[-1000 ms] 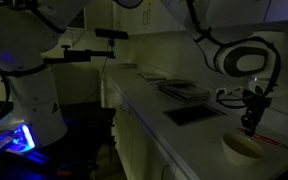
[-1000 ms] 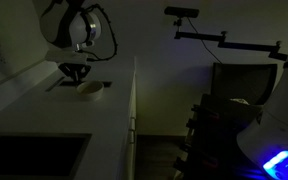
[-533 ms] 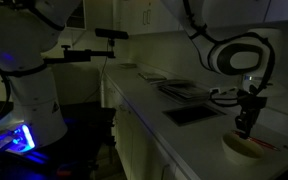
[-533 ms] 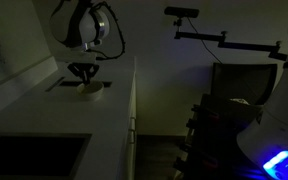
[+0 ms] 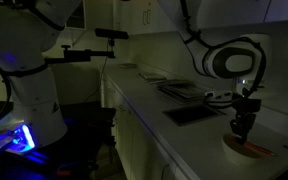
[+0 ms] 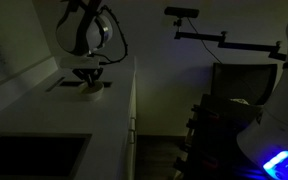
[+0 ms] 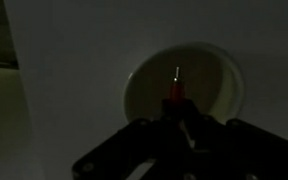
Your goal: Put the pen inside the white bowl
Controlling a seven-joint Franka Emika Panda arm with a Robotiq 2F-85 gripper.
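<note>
The room is very dark. A long pale worktop [image 5: 144, 95] runs along a wall [image 5: 154, 50]. In both exterior views its front edge shows as a straight line. Pale cupboard fronts [image 5: 134, 135] stand under that edge. Past the worktop's far end a camera on a black stand [image 5: 111, 34] sticks out. Blue light [image 5: 14, 138] glows low down on the white robot arm.
</note>
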